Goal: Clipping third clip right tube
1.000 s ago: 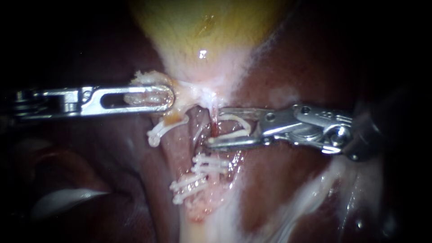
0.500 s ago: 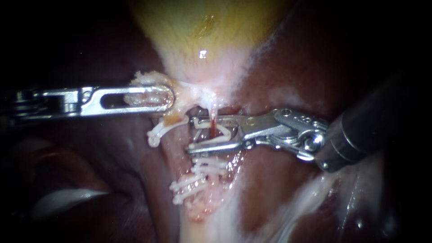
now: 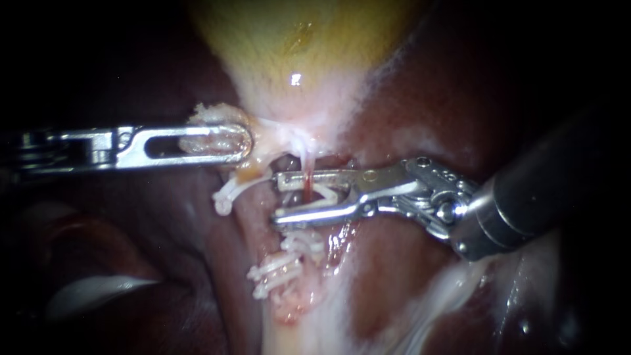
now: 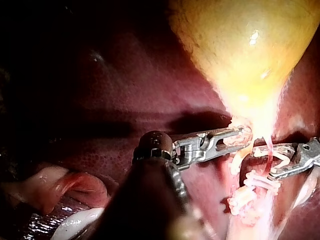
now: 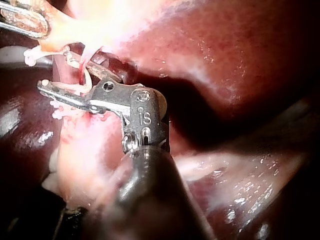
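- The liver (image 3: 407, 269) lies as the dark red bed under everything. It gives me a firm backdrop to work against.
- The gallbladder (image 3: 296, 46) hangs yellow above the field and narrows to a pale neck just over my working spot.
- My left instrument (image 3: 244, 141) comes in level. Its end effector is clamped on pale tissue at the gallbladder's neck. I judge that this hold draws the neck aside, so the strands beneath stand apart and taut.
- My right instrument (image 3: 279, 197) reaches across from the right. Its end effector stands apart and carries the third clip (image 3: 327, 194) between both jaws. The clip is not yet squeezed home.
- The right tube (image 3: 307, 182) is a thin red strand that runs down between those jaws, inside the clip's mouth. That seems to me the right seat before closing.
- Two clips (image 3: 296, 246) already sit lower on the same strand, just beneath the lower jaw, so this one goes nearer the gallbladder.
- A lone clip (image 3: 227, 192) sits to the left, apart from my jaws.
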Available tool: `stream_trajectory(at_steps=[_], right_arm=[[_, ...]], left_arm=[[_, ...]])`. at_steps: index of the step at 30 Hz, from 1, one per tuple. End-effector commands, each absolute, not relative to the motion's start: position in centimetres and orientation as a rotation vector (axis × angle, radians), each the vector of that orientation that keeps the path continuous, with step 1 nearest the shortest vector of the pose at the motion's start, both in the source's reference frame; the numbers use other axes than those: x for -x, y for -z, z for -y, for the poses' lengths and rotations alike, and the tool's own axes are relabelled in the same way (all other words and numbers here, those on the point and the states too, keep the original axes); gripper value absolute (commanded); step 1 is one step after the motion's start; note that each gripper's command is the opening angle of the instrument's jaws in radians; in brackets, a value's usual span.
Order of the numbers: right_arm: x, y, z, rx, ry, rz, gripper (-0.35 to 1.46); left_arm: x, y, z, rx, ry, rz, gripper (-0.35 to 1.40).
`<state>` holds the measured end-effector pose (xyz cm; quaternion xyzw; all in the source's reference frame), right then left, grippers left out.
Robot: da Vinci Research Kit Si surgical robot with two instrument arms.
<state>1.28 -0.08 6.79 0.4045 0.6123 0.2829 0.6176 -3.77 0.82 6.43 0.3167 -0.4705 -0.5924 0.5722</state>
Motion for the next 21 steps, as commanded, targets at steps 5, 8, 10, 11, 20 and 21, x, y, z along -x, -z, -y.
stream_trajectory(at_steps=[5,8,10,11,20,21], right_arm=[[-1.27,-6.74,-0.02,-0.964,-0.662,-1.444,0.44],[-1.25,-6.71,-0.07,-0.966,-0.665,-1.444,0.44],[-1.24,-6.70,-0.09,-0.967,-0.666,-1.444,0.44],[-1.24,-6.70,-0.09,-0.968,-0.667,-1.444,0.44],[-1.24,-6.66,-0.18,-0.975,-0.672,-1.453,0.43],[-1.24,-6.66,-0.18,-0.975,-0.672,-1.453,0.43]], left_arm=[[3.77,-6.44,-0.82,-0.743,1.389,1.104,-0.35],[3.77,-6.44,-0.82,-0.743,1.389,1.104,-0.35],[3.77,-6.44,-0.82,-0.743,1.389,1.104,-0.35],[3.77,-6.44,-0.82,-0.743,1.389,1.104,-0.35],[3.77,-6.44,-0.82,-0.742,1.389,1.104,-0.35],[3.77,-6.44,-0.82,-0.742,1.389,1.104,-0.35]])
